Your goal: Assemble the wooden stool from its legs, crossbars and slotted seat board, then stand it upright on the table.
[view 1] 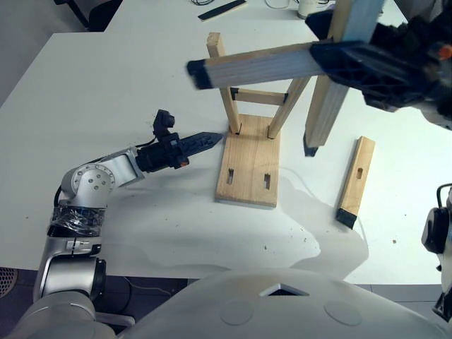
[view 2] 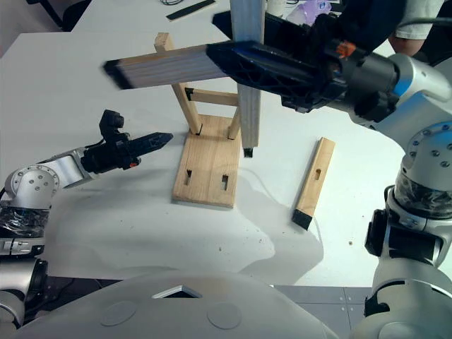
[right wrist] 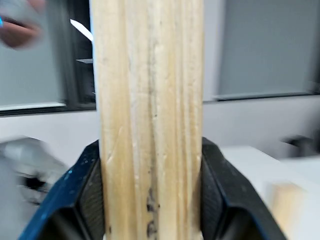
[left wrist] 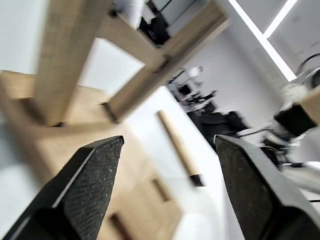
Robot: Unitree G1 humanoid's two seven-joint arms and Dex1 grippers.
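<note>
Board [view 1: 248, 159] lies flat on the table [view 1: 106, 85], pale wood. Far end: two standing legs [view 1: 224, 81] rise from it, leaning apart, joined by a crossbar [view 1: 260, 97]. Near end: two slots [view 1: 231, 173] open, nothing in them.

Loose leg [view 1: 355, 182] lies flat on the table to the right of the board, apart from it, dark cap toward the near edge, one slot in its face.

Right gripper [view 1: 321, 60] is high over the far right, fingers clamped on a hanging leg. A level leg [view 1: 254, 65] with a dark-capped end crosses in front of the standing pair. The hanging leg [view 1: 326, 106] drops beside it, dark tip above the table between board and loose leg. Cannot tell how the two join.

Left gripper [view 1: 214, 137] is low, tip just beside the board's left edge at the foot of the left standing leg. Fingers [left wrist: 90, 190] are spread, holding nothing.

Dark strip [view 1: 221, 9] at the table's far edge.
</note>
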